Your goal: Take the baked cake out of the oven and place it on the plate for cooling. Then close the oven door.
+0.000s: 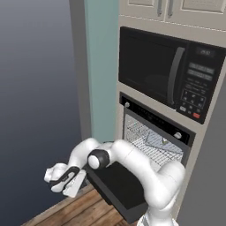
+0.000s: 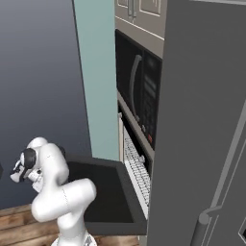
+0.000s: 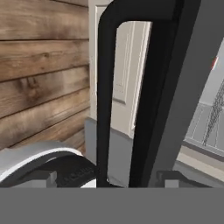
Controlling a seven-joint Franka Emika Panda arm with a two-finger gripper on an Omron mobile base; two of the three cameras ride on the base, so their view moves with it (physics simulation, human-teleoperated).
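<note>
We have the oven door [image 1: 115, 187] lying flat open, and our gripper [image 1: 66, 181] hangs off its left front corner, beside the bar handle [image 3: 105, 100]. In the hand view the handle rises between the fingertips; whether they are clamped on it we cannot tell. If this is the closing step, we should lift steadily along the hinge arc and keep the elbow clear of the panel. The door is a wide glossy black slab, bottom-hinged. The oven [image 1: 152, 137] stands under the microwave [image 1: 170, 73], its pale cavity showing a wire rack [image 1: 145, 143].
</note>
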